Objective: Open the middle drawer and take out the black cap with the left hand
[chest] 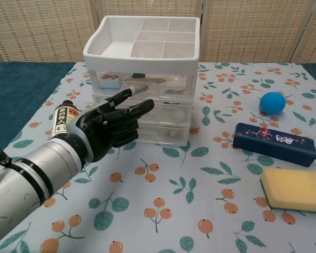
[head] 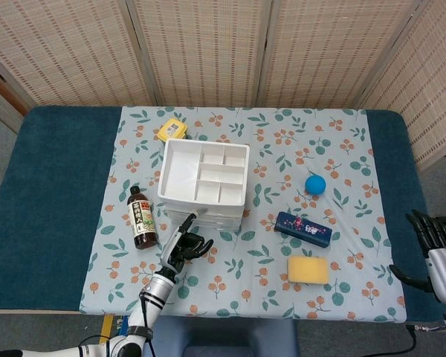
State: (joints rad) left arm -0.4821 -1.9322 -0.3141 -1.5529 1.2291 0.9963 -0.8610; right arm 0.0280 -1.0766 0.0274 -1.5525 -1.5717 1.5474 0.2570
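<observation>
A white drawer unit [chest: 142,79] with clear drawers and a compartment tray on top stands mid-table, also seen from above in the head view [head: 203,182]. Its middle drawer [chest: 168,113] is closed. I cannot make out the black cap through the drawer fronts. My left hand [chest: 113,126] is right in front of the unit's left side, holding nothing. Its extended fingertips [chest: 137,90] reach the drawer fronts at about the seam between the top and middle drawers. My right hand [head: 431,245] hangs off the table's right edge with fingers spread and empty.
A dark sauce bottle [chest: 63,118] stands just left of my left hand. To the right lie a blue ball [chest: 273,102], a dark blue box [chest: 276,144] and a yellow sponge [chest: 296,188]. A yellow container [head: 172,129] sits behind the unit.
</observation>
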